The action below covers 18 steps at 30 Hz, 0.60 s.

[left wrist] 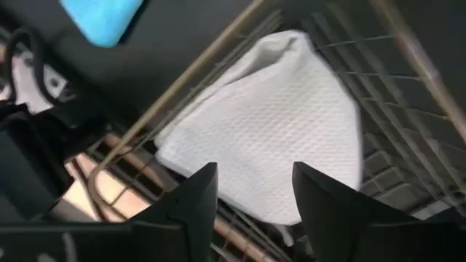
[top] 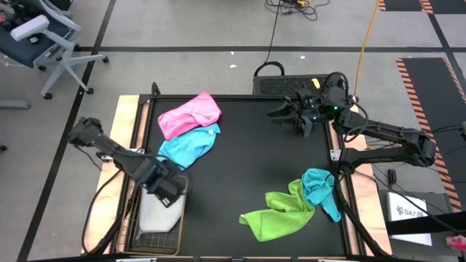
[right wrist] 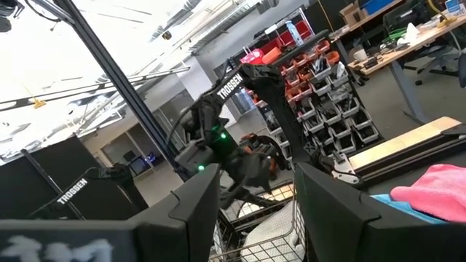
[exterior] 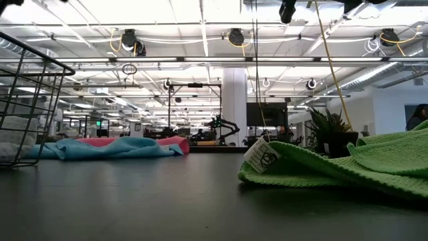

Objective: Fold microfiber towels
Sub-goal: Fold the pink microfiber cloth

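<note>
- Counter [top: 247,175]: black, square top; it carries four of my towels loose, with the basket at its left front corner.
- Wire mesh basket [top: 149,236]: rectangular, standing by my left arm; it shows at the near left edge of the low view [exterior: 27,100].
- Lime green towel [top: 275,216]: crumpled on the counter toward the front right, its tag showing in the low view [exterior: 334,167].
- Pink towel [top: 189,113]: bunched at the back left of the counter, touching the light blue one.
- Light blue towel [top: 188,148]: bunched just in front of the pink one.
- Teal towel [top: 320,191]: crumpled at the right edge of the counter, overlapping the lime green towel's end.
- Pale grey-white towel [left wrist: 277,124]: folded, lying inside the basket, partly under my left gripper in the high view [top: 156,209].
- My left gripper [left wrist: 255,189]: over the basket, directly above the grey-white towel, fingers spread and released, holding nothing.
- My right gripper [top: 280,113]: waiting at the back right of the counter, clear of every towel, fingers apart and empty.
</note>
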Each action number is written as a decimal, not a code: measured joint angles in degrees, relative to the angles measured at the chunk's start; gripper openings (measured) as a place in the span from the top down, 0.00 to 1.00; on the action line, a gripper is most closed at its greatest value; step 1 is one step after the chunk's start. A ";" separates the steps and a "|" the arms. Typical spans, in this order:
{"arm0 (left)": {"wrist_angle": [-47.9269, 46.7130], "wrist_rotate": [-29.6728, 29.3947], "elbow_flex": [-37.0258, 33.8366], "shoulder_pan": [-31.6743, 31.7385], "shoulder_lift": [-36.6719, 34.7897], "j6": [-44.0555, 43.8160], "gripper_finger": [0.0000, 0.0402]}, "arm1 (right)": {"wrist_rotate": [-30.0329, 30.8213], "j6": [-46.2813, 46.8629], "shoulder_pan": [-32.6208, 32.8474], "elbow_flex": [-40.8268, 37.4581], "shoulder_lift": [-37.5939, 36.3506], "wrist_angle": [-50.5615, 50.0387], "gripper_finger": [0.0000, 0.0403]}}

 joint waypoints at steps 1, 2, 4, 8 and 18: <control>0.07 -0.31 0.16 -0.83 0.00 -0.05 0.55 | -0.02 -0.06 0.00 0.00 0.00 -0.10 0.58; 0.13 -0.45 0.16 -1.76 0.00 0.11 0.55 | -0.07 -0.11 0.00 -0.02 0.00 -0.30 0.58; 0.96 -0.39 -0.42 -3.45 0.19 1.06 0.55 | -0.16 -0.14 0.00 0.00 0.00 -0.75 0.58; 3.65 0.20 -2.46 -6.81 1.12 2.78 0.55 | -1.61 -0.20 -0.02 -0.02 0.02 -0.86 0.58; 7.65 4.89 -3.50 -6.63 4.04 0.03 0.55 | -1.40 -1.53 0.77 -0.02 1.61 -1.17 0.58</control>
